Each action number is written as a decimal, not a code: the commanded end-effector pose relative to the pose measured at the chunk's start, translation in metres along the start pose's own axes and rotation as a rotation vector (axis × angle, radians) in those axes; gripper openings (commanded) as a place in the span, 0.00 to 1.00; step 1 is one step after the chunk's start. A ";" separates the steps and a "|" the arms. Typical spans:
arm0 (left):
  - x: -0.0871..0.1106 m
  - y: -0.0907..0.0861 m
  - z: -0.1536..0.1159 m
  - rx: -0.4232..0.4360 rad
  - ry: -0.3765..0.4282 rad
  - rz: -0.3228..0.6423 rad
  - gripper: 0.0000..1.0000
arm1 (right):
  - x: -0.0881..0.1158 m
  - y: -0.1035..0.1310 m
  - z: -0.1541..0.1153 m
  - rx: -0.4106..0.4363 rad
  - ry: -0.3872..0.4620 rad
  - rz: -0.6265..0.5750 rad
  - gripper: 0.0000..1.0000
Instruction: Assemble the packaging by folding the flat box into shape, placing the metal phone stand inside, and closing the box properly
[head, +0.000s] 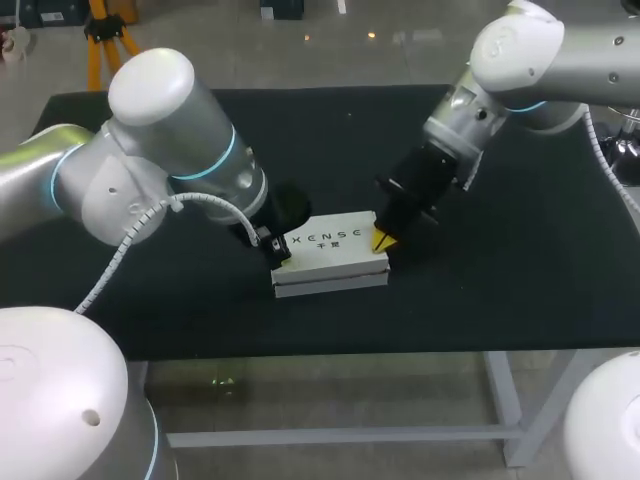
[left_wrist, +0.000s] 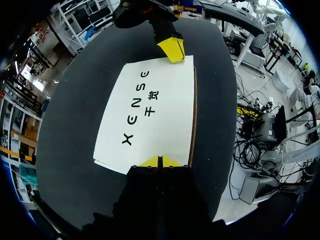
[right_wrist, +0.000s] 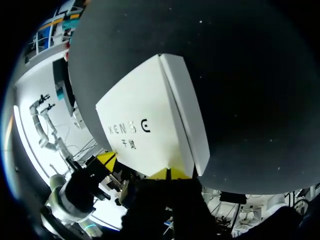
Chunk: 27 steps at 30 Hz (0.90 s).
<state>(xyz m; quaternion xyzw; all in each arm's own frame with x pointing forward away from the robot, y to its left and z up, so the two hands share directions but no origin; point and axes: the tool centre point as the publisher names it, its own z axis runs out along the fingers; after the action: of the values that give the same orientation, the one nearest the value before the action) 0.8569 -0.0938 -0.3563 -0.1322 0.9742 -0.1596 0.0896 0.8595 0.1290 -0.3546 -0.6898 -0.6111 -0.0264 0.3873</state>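
Note:
A white box (head: 330, 255) with black lettering lies flat on the black table, lid up, a thin seam showing along its front side. My left gripper (head: 275, 250) is at the box's left end; in the left wrist view its yellow tips (left_wrist: 160, 161) are shut together and rest on the edge of the box (left_wrist: 150, 110). My right gripper (head: 383, 240) is at the right end, also shut, with its tips (right_wrist: 169, 173) touching the lid (right_wrist: 150, 120) near the corner. Each wrist view shows the other gripper (left_wrist: 172, 49) (right_wrist: 107, 160) across the lid. The phone stand is not in sight.
The black table (head: 500, 280) stretches bare around the box on all sides. Its front edge runs a short way in front of the box.

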 end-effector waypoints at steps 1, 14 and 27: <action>0.002 -0.001 0.008 -0.004 -0.004 -0.001 0.00 | -0.004 0.003 0.004 0.013 0.007 0.002 0.00; 0.006 0.004 0.021 0.001 0.004 -0.015 0.00 | -0.015 0.010 0.014 0.048 0.036 0.022 0.00; 0.007 0.007 0.026 0.016 0.017 -0.021 0.00 | -0.025 0.016 0.024 0.075 0.061 0.044 0.00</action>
<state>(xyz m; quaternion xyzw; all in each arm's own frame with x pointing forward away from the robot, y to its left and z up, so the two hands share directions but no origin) 0.8536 -0.0958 -0.3757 -0.1397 0.9722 -0.1701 0.0796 0.8559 0.1255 -0.3795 -0.6907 -0.5838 -0.0209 0.4262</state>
